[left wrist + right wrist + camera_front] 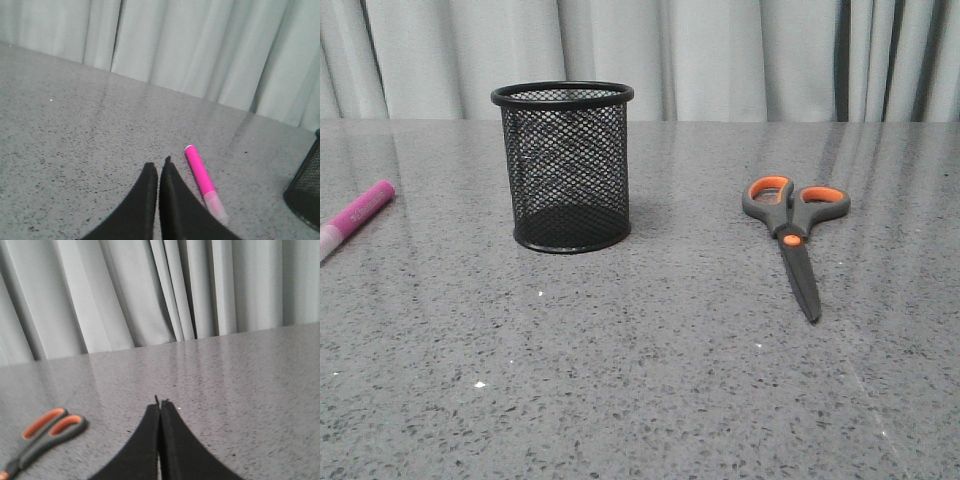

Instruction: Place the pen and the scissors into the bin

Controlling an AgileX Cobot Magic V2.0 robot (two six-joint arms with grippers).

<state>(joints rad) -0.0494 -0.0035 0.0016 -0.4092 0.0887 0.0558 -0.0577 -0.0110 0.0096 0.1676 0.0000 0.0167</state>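
The black mesh bin [563, 167] stands upright on the table, left of centre, with nothing showing inside it. Flat at the table's left edge lies the pink pen [354, 218], partly cut off by the frame. The scissors [794, 227] rest closed to the right, handles away from me. In the left wrist view my left gripper [159, 165] is shut and empty, with the pen [202, 180] lying just beside its fingertips and the bin's base [306, 192] at the frame edge. My right gripper [160, 404] is shut and empty, the scissors [46, 432] off to one side of it.
The grey speckled table [650, 380] runs back to a pale curtain [720, 50]. Neither arm shows in the front view.
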